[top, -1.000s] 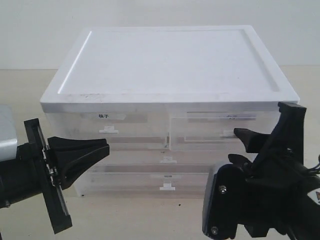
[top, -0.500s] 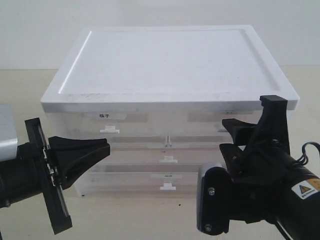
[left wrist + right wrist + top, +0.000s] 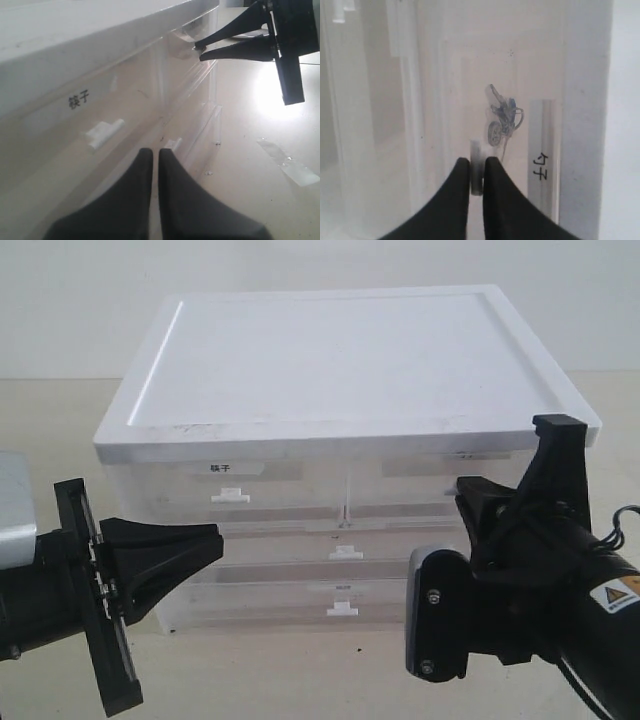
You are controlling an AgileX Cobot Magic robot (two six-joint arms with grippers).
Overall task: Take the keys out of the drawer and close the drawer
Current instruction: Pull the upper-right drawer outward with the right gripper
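The drawer (image 3: 410,490) is the upper right half-width one of a translucent cabinet, and its front sits flush with the others. My right gripper (image 3: 462,487) is at that front, shut on the drawer's small white tab handle (image 3: 476,172), one finger on each side of it. Through the cloudy front the keys (image 3: 502,122) show dimly inside, silver with a round grey-brown fob. My left gripper (image 3: 218,535) hangs shut and holds nothing, in front of the cabinet's lower left and apart from it. From the left wrist view the right gripper (image 3: 197,52) shows at the cabinet's far end.
The cabinet has a flat white top (image 3: 330,350). Its upper left drawer carries a black-lettered label (image 3: 232,468). Two full-width drawers with tab handles (image 3: 343,552) (image 3: 341,609) lie below. A grey object (image 3: 12,510) stands at the far left. A strip of tape (image 3: 290,162) lies on the tabletop.
A second ago the drawer stood slightly out; it has gone in flush. The right gripper has shut on the tab handle, and the whole cabinet has shifted a little to the right.
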